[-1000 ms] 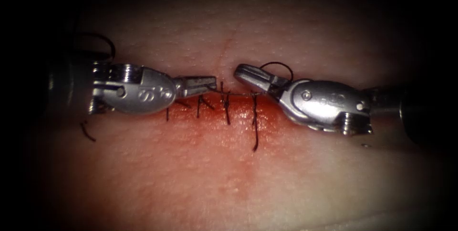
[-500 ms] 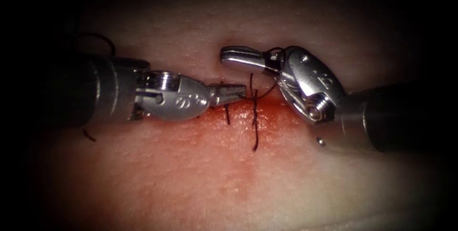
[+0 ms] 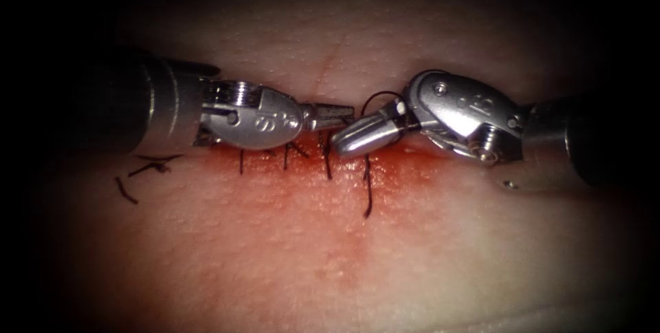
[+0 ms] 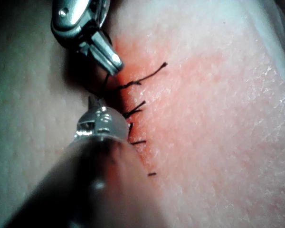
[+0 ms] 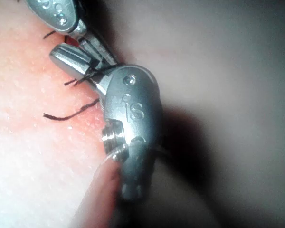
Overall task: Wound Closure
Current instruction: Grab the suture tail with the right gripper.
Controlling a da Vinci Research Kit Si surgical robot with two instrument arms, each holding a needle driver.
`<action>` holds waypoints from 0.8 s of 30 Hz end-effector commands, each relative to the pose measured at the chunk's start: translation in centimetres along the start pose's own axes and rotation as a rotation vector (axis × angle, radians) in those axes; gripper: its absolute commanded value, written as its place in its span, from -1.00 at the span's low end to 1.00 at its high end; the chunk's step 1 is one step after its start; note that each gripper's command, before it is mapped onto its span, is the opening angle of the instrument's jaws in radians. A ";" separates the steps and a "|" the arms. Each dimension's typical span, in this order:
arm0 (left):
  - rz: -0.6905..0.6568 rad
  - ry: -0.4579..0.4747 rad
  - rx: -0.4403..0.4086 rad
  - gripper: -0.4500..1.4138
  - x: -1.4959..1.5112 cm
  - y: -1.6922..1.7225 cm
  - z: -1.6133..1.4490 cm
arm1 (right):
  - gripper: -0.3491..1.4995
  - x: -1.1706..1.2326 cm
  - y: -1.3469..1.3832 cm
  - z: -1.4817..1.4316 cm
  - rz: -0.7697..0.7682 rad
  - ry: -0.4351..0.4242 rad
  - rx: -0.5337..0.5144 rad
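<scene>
The cut [image 3: 302, 157] lay mid-tissue [image 3: 330, 264], and a thread [image 3: 380, 97] loop ringed the clenched right end effector [image 3: 357, 137]. The left end effector [image 3: 337, 113], also clenched, almost touched it; I couldn't tell if either pinched thread. Slow, gentle moves would probably keep the loop on.

Tissue [image 3: 330, 250]: pale pork belly, cut [image 3: 302, 157] running left-right across it, red fluid [image 3: 412, 168] smeared along and below the line. Cut mostly closed by dark stitches; several short cut ends of thread [image 3: 368, 192] stick out below the line, the rightmost the longest. Loose thread bits [image 3: 126, 192] lie on the tissue at far left. Thread [image 3: 378, 99] loops at the right tool's [image 3: 344, 142] jaws, possibly gripped there. Needle can't be made out.
</scene>
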 end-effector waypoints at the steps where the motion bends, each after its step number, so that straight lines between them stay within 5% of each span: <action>1: 0.002 0.000 -0.002 -1.00 -0.01 -0.02 0.09 | -1.00 0.00 0.07 0.06 -0.023 -0.035 0.017; 6: 0.005 0.001 -0.009 -1.00 0.01 -0.02 0.13 | -1.00 0.06 0.10 0.13 -0.057 -0.223 0.086; 11: 0.000 0.004 -0.011 -1.00 -0.01 -0.03 0.13 | -0.85 0.08 0.06 0.23 -0.092 -0.307 0.128; 14: 0.001 0.010 -0.014 -1.00 -0.03 -0.05 0.12 | -0.38 0.09 0.02 0.29 -0.104 -0.335 0.149; 16: -0.003 0.010 -0.015 -1.00 -0.05 -0.05 0.11 | 0.14 0.09 -0.08 0.36 -0.115 -0.355 0.168; 24: -0.014 0.008 -0.015 -1.00 -0.07 -0.06 0.09 | 0.04 -0.06 -0.25 0.42 -0.133 -0.400 0.224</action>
